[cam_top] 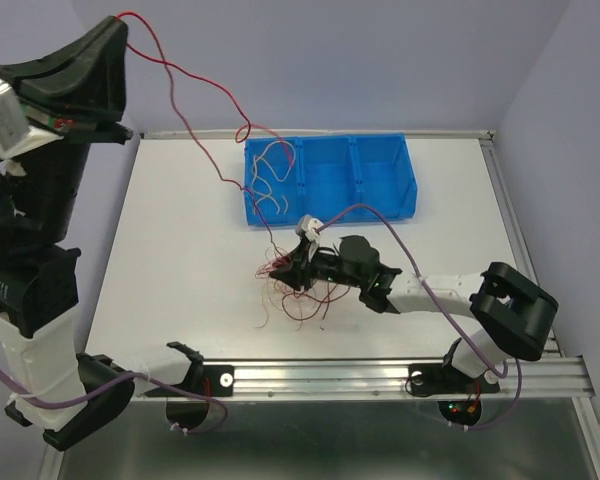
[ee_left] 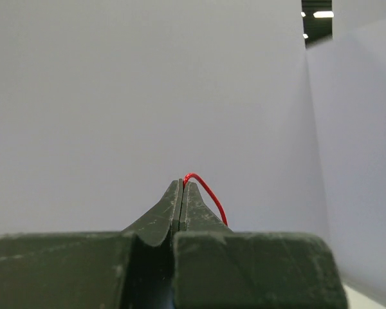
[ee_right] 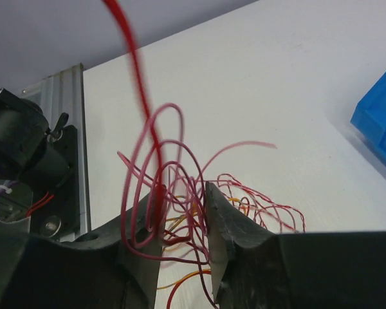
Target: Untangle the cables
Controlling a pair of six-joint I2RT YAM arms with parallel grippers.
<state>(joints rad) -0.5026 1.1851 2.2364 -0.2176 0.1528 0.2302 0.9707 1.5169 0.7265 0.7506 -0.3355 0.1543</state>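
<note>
One thin dark-red wire slants from the pinching left gripper down-right into uncountable tangled curly wires, straddled by the part-spread right gripper; one blue plastic bin

No writing, label, brand name, number or sign can be read in any of the three views.
</note>
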